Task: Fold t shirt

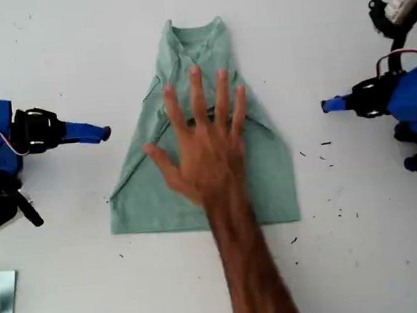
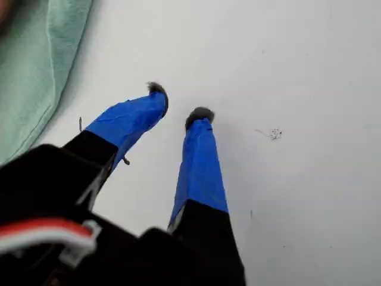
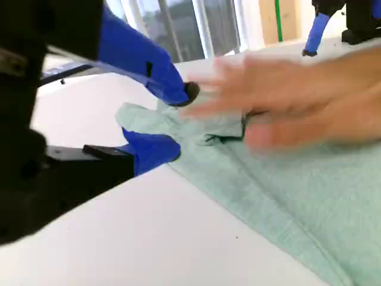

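1. The t shirt (image 1: 267,174) lies flat in the middle of the tabletop (image 1: 73,266). Its collar points to the exterior view's top and its hem to the bottom. Both sides look turned in toward the middle, so it narrows toward the collar. I judge that the sleeve folds are in and the lengthwise fold is not yet made.
2. A person's hand (image 1: 205,157) rests spread on the middle of the shirt, with the forearm coming in from the exterior view's bottom edge. My guess is that it is pressing the folds flat or squaring the cloth (it is blurred in the second wrist view, so I cannot tell which).
3. My second gripper (image 3: 181,119) has its jaws apart and nothing between them. It hovers above the table beside a turned-in edge of the shirt, and I see no contact. That looks like a waiting pose close enough to take the edge.
4. My first gripper (image 2: 178,101) has its jaws a little apart and also empty. It is over bare tabletop, with the shirt's edge off to one side of its camera.
5. In the exterior view 1 arm stands at each side, and both are apart from the cloth. That seems sensible while a hand is in the workspace.
6. I would hold both arms until the hand is clear. A grab now could hit fingers or drag the folds open.
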{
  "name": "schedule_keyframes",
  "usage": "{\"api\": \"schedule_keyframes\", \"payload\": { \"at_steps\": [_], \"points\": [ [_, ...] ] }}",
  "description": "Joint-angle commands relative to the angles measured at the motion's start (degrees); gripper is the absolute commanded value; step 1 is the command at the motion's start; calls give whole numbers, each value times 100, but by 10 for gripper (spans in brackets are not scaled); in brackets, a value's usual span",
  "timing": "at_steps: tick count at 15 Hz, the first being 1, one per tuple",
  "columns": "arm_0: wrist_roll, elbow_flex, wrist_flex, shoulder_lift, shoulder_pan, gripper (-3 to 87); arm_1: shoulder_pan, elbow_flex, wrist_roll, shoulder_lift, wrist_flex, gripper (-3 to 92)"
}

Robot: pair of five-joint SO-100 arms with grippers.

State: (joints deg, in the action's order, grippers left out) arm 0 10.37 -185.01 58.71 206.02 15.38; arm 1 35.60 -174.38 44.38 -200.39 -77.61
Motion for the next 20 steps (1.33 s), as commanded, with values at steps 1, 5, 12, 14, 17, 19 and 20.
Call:
{"api": "schedule_keyframes", "payload": {
  "at_steps": [1, 5, 12, 14, 17, 19, 20],
  "points": [
    [26, -70, 9, 35, -70, 105, 26, -308, 70, -35, -9, 97],
    [26, -70, 9, 35, -70, 105, 26, -308, 70, -35, -9, 97],
    [26, -70, 9, 35, -70, 105, 26, -308, 70, -35, -9, 96],
    [26, -70, 9, 35, -70, 105, 26, -308, 70, -35, -9, 96],
    [-18, -62, 18, 35, 70, 104, 97, -308, 70, -35, -9, 96],
    [-18, -44, 18, 35, 527, 104, 149, -308, 70, -35, -9, 96],
    [18, -44, 18, 35, 642, 105, 149, -308, 70, -35, -9, 96]
  ]
}}
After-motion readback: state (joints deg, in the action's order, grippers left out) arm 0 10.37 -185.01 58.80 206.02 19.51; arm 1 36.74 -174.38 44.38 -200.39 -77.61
